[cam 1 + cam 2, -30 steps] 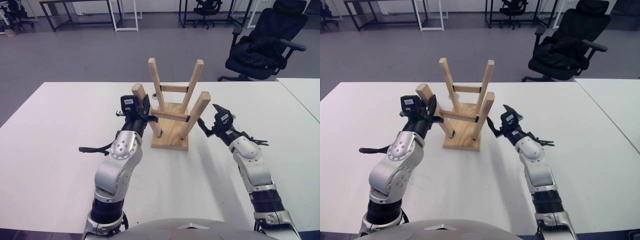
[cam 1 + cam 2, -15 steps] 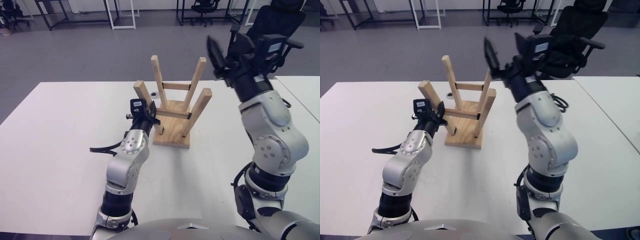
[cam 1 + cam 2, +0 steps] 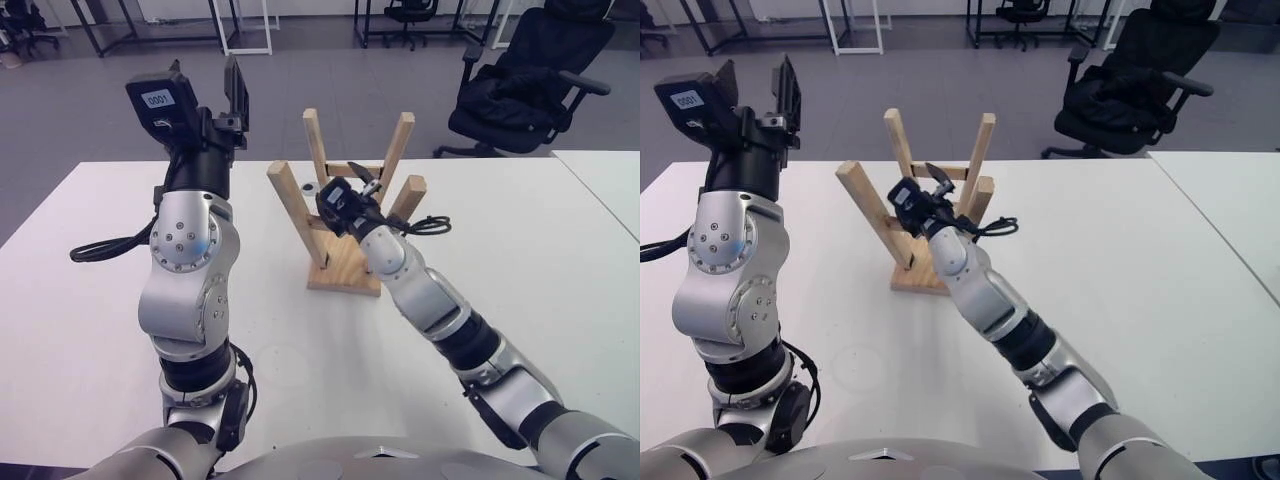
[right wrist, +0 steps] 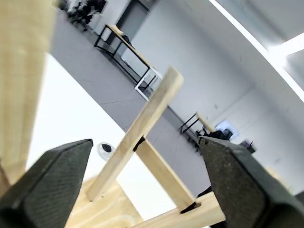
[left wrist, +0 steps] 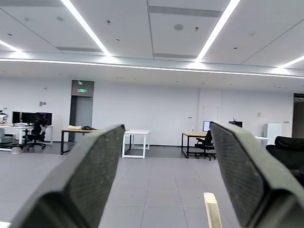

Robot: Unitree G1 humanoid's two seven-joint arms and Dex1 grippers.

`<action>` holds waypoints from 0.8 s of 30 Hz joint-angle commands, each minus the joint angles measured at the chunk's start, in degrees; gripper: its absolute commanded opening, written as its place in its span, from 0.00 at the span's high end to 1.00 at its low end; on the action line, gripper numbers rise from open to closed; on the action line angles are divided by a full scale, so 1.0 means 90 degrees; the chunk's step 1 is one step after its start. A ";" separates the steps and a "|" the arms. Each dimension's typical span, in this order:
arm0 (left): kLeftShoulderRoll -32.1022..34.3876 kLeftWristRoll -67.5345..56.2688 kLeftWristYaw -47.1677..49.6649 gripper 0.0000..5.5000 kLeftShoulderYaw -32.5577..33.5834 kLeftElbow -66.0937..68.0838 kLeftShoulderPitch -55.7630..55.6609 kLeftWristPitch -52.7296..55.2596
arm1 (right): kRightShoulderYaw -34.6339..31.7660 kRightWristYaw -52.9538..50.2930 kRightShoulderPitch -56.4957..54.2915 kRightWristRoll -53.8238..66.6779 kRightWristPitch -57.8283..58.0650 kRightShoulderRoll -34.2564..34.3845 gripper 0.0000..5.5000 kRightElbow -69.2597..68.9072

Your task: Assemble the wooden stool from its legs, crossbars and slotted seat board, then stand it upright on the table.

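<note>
Within the last second the two arms have traded places: the left gripper [image 3: 205,80], which had been low against the near left leg, has swung up high above the white matte worktop [image 3: 560,260] and stands wide open with nothing between its fingers, while the right gripper [image 3: 365,193], raised in the air half a second ago, has come down and reached in among the legs of the upturned pale wooden stool [image 3: 345,268]. Its jaws are also spread wide and grip nothing yet. The stool sits near the middle of the worktop, seat board [image 3: 908,280] flat on the surface and all four legs pointing up, so the assembly looks done and what is probably left is the flip onto its feet; the right gripper seems placed to take a leg or crossbar for that. The wood is light and unfinished with a faint grain; the square-section legs [image 3: 292,212] splay outward, and the thinner crossbar [image 4: 161,166] meets them at dark fittings. The gripper pads [image 5: 90,180] are dark, broad and finely dimpled, likely rubbery enough to hold smooth timber.
</note>
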 commanded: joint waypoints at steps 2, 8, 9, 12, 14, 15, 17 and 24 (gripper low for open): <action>-0.0121 -0.0252 -0.0190 0.40 0.0212 0.0269 0.0122 -0.0039 | 0.0075 0.0814 0.0036 -0.0469 -0.0384 -0.0434 0.25 -0.0222; 0.0592 -0.1637 -0.1481 0.40 0.1278 0.1785 -0.0957 0.0212 | -0.3203 0.1399 -0.1402 0.1512 -0.0772 0.0128 0.25 -0.1408; 0.0836 -0.1847 -0.1806 0.40 0.1316 0.2037 -0.1305 0.0253 | -0.3839 0.1718 -0.1586 0.2308 -0.0628 0.0181 0.25 -0.1547; 0.1422 -0.2331 -0.2303 0.40 0.1232 0.2010 -0.2083 0.0777 | -0.5606 0.2528 -0.1920 0.4367 0.0022 -0.0307 0.25 -0.1649; 0.1464 -0.2432 -0.2373 0.40 0.1089 0.1987 -0.1921 0.0963 | -0.5850 0.2843 -0.1401 0.4979 0.0475 -0.0491 0.25 -0.1572; 0.1382 -0.2245 -0.2394 0.40 0.0771 0.2209 -0.1581 0.0869 | -0.5644 0.2815 -0.0886 0.5059 0.0716 -0.0336 0.25 -0.1374; 0.1115 -0.1501 -0.2762 0.40 -0.0504 0.3597 -0.0756 0.0195 | -0.4854 0.2567 0.0270 0.4695 0.0886 0.0016 0.25 -0.0596; 0.0848 -0.0227 -0.2838 0.40 -0.1853 0.4749 0.0113 -0.1298 | -0.4697 0.2040 0.0339 0.4591 0.0347 0.0497 0.25 0.0039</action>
